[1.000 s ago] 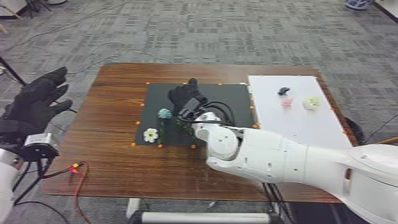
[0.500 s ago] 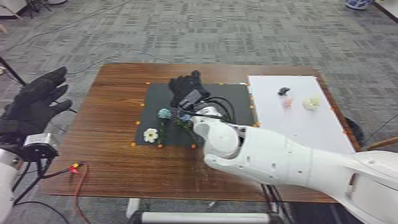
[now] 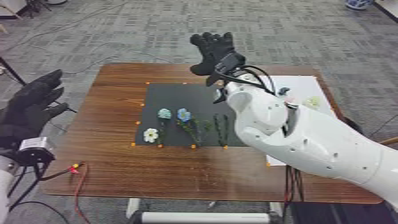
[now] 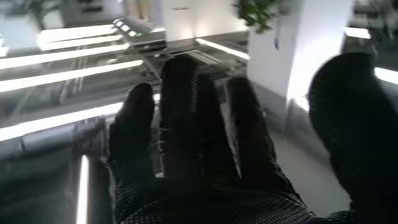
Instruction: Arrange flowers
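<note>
In the head view my right hand (image 3: 216, 52) is raised over the table's far edge, fingers straight and spread, holding nothing. The right wrist view shows the same hand (image 4: 209, 165) with fingers extended and thumb apart. My left hand (image 3: 31, 102) hangs open off the table's left side. On the black mat (image 3: 182, 90) lie a white flower (image 3: 150, 134), a teal flower (image 3: 164, 113) and a blue flower (image 3: 184, 115), side by side, with green stems (image 3: 221, 130) to their right. A pale yellow flower (image 3: 312, 102) rests on the white board (image 3: 306, 85).
My right forearm crosses the white board and hides part of it. A small dark object (image 3: 283, 91) lies on that board. Orange markers line the mat's edges. A red cable (image 3: 82, 180) runs over the table's front left.
My right hand has moved away from the flowers, up and to the right past the mat's far edge. The blue flower and the stems beside it have come into sight.
</note>
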Robot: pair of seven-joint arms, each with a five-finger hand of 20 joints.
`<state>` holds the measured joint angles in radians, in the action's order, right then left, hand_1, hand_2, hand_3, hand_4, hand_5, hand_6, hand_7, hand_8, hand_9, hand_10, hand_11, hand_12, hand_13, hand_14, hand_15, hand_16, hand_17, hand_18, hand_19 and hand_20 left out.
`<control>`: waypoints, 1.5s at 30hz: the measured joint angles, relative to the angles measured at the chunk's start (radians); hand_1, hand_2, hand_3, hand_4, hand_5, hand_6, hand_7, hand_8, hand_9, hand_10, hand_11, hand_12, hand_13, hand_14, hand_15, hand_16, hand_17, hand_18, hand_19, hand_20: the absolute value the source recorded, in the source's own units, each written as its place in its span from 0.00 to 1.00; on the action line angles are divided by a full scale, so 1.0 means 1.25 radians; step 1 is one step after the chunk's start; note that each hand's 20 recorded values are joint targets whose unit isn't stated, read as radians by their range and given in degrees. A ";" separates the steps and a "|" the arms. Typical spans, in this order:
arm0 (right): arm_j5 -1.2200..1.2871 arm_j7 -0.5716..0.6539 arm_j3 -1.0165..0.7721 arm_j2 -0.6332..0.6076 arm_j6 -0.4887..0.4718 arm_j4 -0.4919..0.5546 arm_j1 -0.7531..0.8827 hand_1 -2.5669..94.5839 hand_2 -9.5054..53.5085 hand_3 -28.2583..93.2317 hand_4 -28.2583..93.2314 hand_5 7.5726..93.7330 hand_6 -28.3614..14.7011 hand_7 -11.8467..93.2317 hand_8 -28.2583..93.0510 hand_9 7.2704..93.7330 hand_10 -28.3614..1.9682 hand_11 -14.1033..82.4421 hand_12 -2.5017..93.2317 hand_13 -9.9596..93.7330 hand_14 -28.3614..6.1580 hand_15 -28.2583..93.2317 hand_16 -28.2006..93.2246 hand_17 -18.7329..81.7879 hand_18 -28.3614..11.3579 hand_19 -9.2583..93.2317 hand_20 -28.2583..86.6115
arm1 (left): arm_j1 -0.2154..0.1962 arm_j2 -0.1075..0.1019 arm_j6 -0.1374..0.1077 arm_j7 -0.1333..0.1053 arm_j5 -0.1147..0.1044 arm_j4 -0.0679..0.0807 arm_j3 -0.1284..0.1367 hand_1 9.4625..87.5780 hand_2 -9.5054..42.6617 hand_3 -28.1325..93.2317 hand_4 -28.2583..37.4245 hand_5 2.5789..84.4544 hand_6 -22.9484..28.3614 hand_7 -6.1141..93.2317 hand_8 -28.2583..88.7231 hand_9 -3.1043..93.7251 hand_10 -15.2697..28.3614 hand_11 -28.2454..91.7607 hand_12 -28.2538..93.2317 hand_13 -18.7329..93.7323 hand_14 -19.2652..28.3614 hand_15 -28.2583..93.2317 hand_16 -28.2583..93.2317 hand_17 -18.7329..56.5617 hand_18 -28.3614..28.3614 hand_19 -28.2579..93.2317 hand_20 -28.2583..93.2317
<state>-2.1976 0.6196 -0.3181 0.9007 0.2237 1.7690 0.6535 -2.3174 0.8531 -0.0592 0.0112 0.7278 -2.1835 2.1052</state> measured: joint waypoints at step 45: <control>-0.048 0.005 0.016 -0.234 -0.157 -0.238 0.101 0.37 0.00 0.99 0.00 0.42 0.68 0.48 0.08 0.50 0.62 0.53 0.30 0.57 0.63 0.77 0.43 0.34 0.23 0.80 0.71 | -0.028 0.011 -0.004 -0.004 0.000 -0.011 0.017 0.17 0.10 0.79 0.00 0.20 0.48 0.24 0.16 0.14 0.51 0.31 0.39 0.17 0.59 0.43 0.23 0.00 0.81 0.51 0.30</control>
<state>-2.2573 0.6256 -0.2982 0.6079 0.0271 1.4719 0.7792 -2.3520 0.8662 -0.0643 0.0062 0.7282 -2.1970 2.1262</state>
